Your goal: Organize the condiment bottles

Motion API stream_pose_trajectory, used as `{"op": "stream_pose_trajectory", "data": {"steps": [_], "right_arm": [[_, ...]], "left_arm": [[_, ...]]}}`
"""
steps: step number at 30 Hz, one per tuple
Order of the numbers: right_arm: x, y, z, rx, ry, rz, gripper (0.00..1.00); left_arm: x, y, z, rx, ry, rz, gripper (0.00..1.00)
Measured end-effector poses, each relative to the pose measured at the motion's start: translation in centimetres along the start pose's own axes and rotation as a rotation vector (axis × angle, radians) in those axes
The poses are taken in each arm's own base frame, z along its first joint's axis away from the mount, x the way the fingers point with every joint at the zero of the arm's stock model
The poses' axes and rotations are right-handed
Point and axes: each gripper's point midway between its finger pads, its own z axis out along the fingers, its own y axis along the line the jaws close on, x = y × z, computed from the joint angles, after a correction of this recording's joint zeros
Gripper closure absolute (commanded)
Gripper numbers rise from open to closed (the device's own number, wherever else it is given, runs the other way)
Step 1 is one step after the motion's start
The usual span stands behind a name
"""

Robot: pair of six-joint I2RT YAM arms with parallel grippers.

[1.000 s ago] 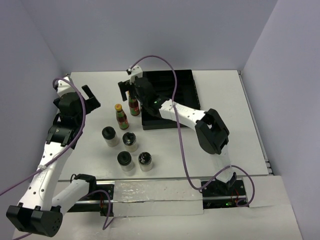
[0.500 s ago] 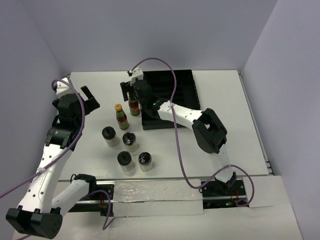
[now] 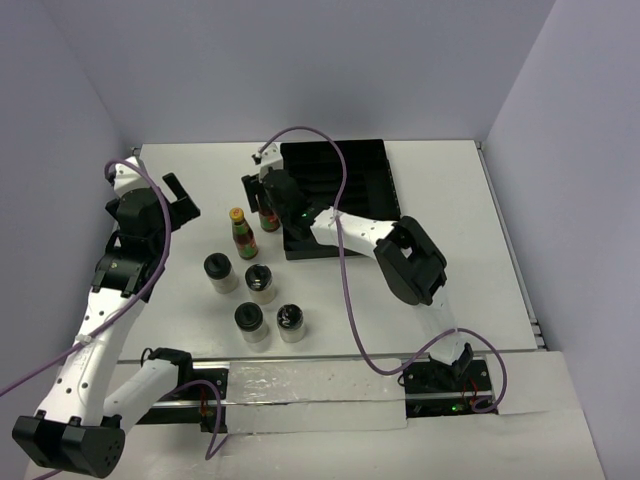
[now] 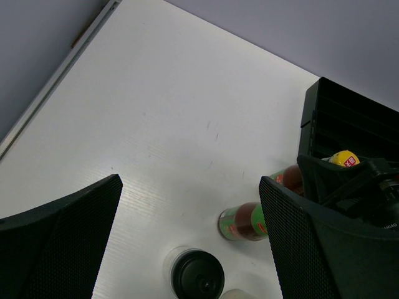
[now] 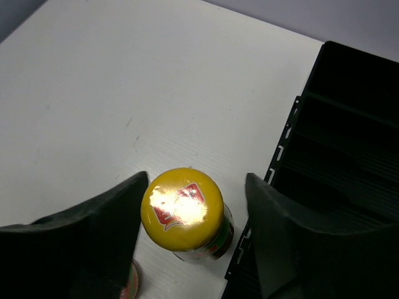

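Over by the left side of the black slotted tray [image 3: 350,170], the right gripper [image 5: 196,182] hangs with its jaws partly apart on either side of a sauce bottle [image 5: 182,208], its camera looking straight down on the yellow cap. One finger seems to brush the cap, while a sliver of white shows between the cap and the other finger. From this angle I can't be sure of any contact. That bottle stands upright on the white table [image 3: 450,200], just beside the tray's outer wall rather than in a slot. A second sauce bottle [image 3: 241,230] stands upright near it, a little toward the arms' bases and apart from the tray. Nearer the bases, four black-lidded jars [image 3: 260,281] sit in a loose cluster on the table, none touching another. Off to the left, the left gripper [image 3: 183,197] hovers above the table with its jaws spread wide, holding nothing.
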Motion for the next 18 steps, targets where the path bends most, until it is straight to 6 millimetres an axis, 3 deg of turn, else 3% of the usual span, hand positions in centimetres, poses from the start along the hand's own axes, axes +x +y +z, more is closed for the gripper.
{"op": "stream_pose_trajectory", "data": {"steps": [1, 3, 4, 5, 6, 18], "right_arm": [[0.12, 0.02, -0.01, 0.001, 0.001, -0.002, 0.39], [0.27, 0.03, -0.04, 0.003, 0.002, -0.002, 0.51], [0.31, 0.05, -0.05, 0.004, 0.001, -0.003, 0.63], [0.32, 0.06, -0.05, 0.004, -0.002, -0.003, 0.83], [0.24, -0.08, -0.04, 0.013, -0.007, -0.009, 0.91], [-0.08, 0.29, -0.32, -0.019, -0.008, -0.088, 0.91]], "left_arm": [[0.12, 0.04, 0.03, -0.001, 0.002, 0.001, 0.01], [0.29, 0.09, 0.08, -0.003, 0.006, 0.004, 0.01], [0.32, 0.1, 0.08, -0.003, 0.007, 0.004, 0.01], [0.32, 0.1, 0.08, -0.003, 0.007, 0.004, 0.01], [0.32, 0.1, 0.08, -0.003, 0.007, 0.004, 0.01], [0.36, 0.1, 0.11, -0.004, 0.008, 0.005, 0.01]]}}
